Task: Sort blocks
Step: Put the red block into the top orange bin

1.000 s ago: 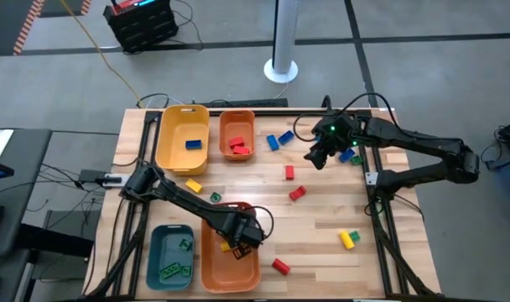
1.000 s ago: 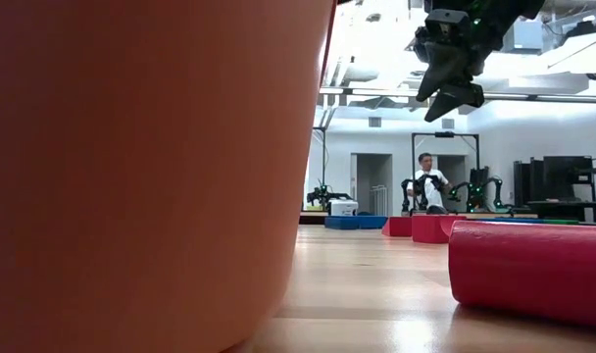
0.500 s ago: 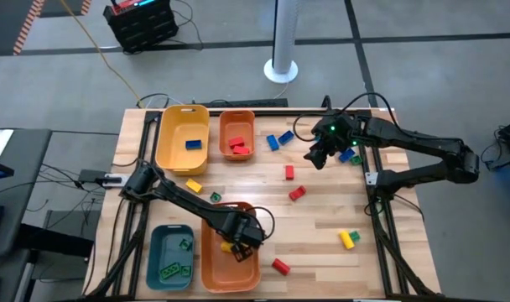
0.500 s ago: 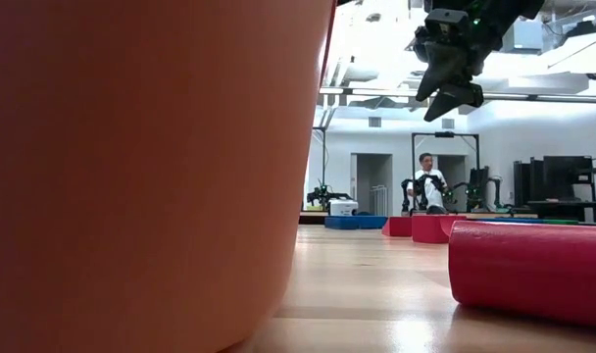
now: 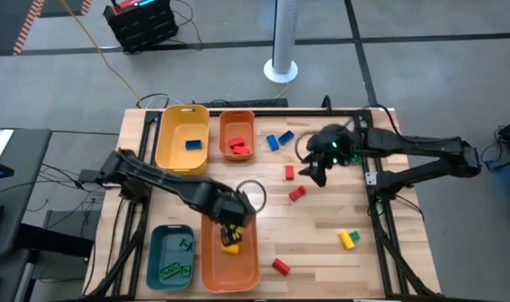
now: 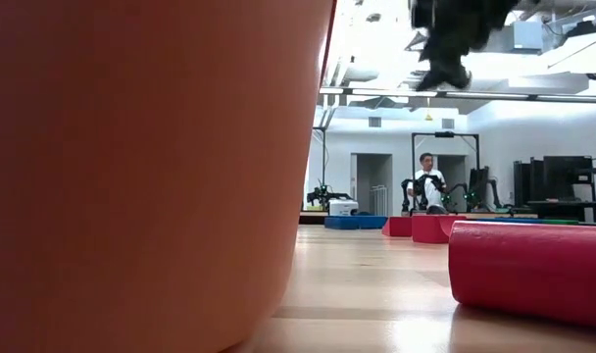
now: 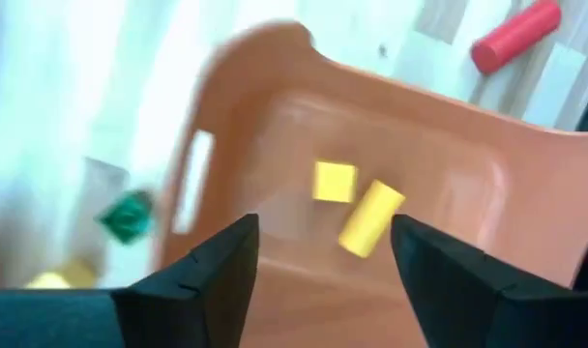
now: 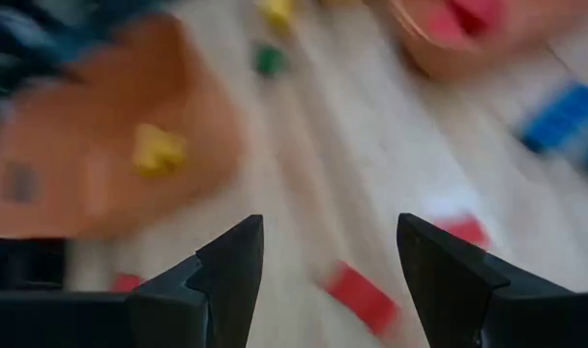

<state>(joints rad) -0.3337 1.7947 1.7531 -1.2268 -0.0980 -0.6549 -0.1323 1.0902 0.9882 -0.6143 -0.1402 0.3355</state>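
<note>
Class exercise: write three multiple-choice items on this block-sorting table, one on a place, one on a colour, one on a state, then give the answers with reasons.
1. Where does the left gripper hang?
A. over the large orange bin
B. over the yellow bin
C. off the table

2. What colour is the block in the yellow bin?
A. red
B. green
C. blue

3. How are the left gripper's fingers?
A. shut on a block
B. apart and empty
C. hidden

Answers:
1 A: the high view shows it above that bin's far end.
2 C: one blue block lies there.
3 B: the left wrist view shows a clear gap, with yellow blocks lying in the bin beyond.
</note>
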